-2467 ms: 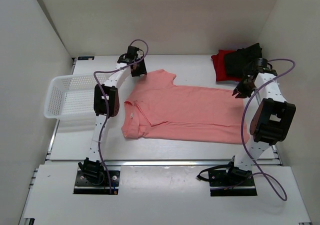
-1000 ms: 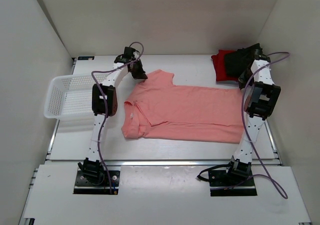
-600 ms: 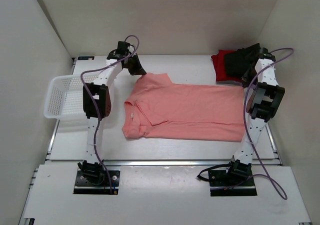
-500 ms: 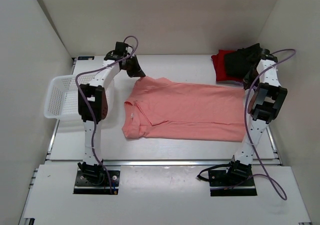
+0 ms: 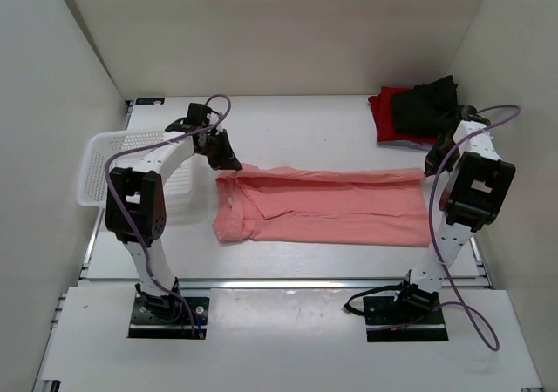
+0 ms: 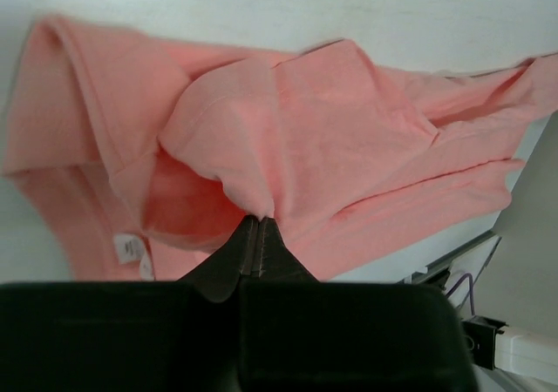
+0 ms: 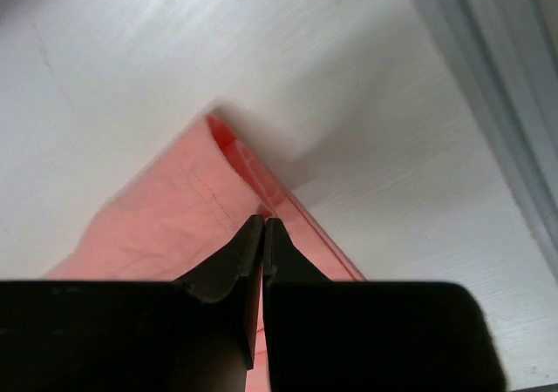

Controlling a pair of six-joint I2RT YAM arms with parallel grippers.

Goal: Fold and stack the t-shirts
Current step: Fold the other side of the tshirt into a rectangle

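Observation:
The salmon-pink t-shirt (image 5: 331, 209) lies lengthwise across the middle of the table, its far edge lifted and drawn over toward the near side. My left gripper (image 5: 230, 162) is shut on a pinch of the shirt's far left sleeve; in the left wrist view the cloth (image 6: 349, 122) bunches up from the closed jaws (image 6: 260, 219), with the neck label (image 6: 131, 248) below left. My right gripper (image 5: 430, 167) is shut on the far right hem corner (image 7: 166, 218), jaws (image 7: 263, 221) pressed together on the edge. A folded red t-shirt (image 5: 382, 120) and a black one (image 5: 423, 104) lie at the back right.
A white lattice basket (image 5: 109, 161) stands at the left, close beside the left arm. The right wall and the table's metal side rail (image 7: 488, 78) run just past the right gripper. Bare table lies behind the shirt.
Both grippers have come toward the near side with the shirt's far edge, folding the sleeve and hem over so the shirt now shows as a narrower band.

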